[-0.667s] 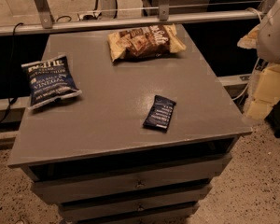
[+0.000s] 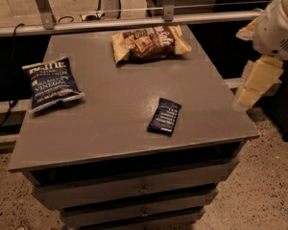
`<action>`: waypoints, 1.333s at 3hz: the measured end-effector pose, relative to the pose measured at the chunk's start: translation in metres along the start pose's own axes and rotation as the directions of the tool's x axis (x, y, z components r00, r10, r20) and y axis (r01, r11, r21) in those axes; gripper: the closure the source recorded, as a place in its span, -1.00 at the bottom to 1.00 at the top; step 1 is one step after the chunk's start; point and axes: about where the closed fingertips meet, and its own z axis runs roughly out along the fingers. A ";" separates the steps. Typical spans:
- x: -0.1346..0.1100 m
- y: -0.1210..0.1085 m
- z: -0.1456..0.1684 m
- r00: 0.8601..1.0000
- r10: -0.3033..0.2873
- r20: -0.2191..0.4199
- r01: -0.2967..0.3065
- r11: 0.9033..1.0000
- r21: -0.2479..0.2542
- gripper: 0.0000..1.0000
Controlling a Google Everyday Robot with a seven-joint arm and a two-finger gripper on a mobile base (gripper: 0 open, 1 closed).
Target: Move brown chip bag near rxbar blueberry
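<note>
The brown chip bag (image 2: 149, 42) lies flat at the far middle of the grey cabinet top (image 2: 115, 109), tan with a dark brown centre panel. The rxbar blueberry (image 2: 164, 116) is a small dark navy wrapper lying flat on the near right part of the top, well apart from the bag. My gripper (image 2: 252, 87) hangs off the right edge of the cabinet, pale and pointing down, well above the height of the top. It touches nothing and holds nothing.
A dark blue and white chip bag (image 2: 50, 83) lies at the left of the top. A metal rail (image 2: 134, 23) runs behind the cabinet. Drawers (image 2: 139, 188) sit below the front edge. Speckled floor lies around.
My gripper and arm have shifted a little to the left, closer to the cabinet's right edge. The packets have not moved.
</note>
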 end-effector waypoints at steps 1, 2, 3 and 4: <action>-0.021 -0.055 0.033 0.995 0.007 0.099 -0.013 0.998 0.064 -1.00; -0.046 -0.109 0.067 0.981 0.025 0.193 -0.046 0.993 0.107 -1.00; -0.077 -0.153 0.101 0.959 0.051 0.279 -0.087 0.989 0.120 -1.00; -0.109 -0.188 0.133 0.937 0.078 0.341 -0.126 0.985 0.121 -1.00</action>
